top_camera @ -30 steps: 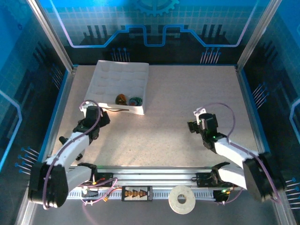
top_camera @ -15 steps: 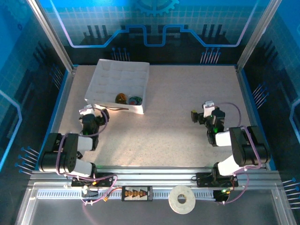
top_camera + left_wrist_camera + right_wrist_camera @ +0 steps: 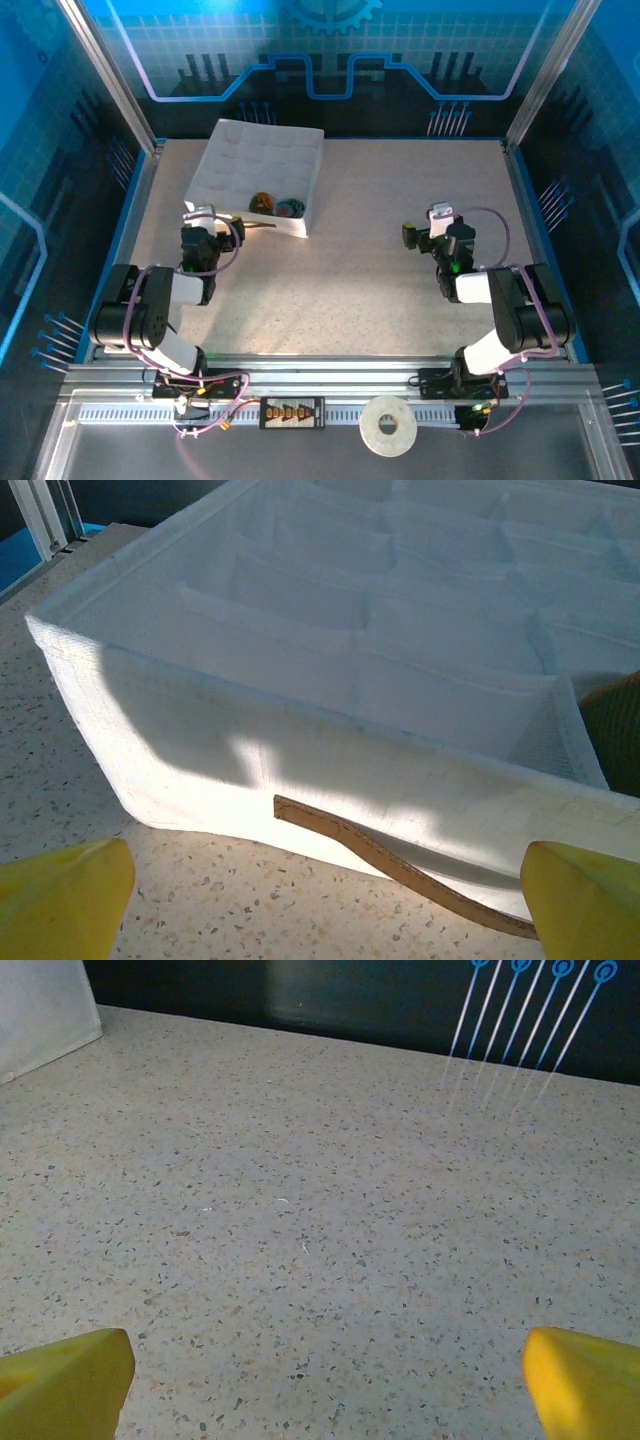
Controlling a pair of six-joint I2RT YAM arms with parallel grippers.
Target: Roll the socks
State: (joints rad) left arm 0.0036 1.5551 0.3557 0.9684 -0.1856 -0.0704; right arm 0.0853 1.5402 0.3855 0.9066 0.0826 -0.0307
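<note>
The tray [image 3: 240, 165] sits toward the table's [image 3: 380, 260] far-left corner; the socks [image 3: 263, 203] lie in its near-right compartments; the left gripper [image 3: 200, 222] is just before it; the right gripper [image 3: 432, 226] is near the right edge.

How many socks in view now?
2, both in the near row of the white tray: olive sock, teal-green sock right of it. Compartment walls may hide others.
</note>
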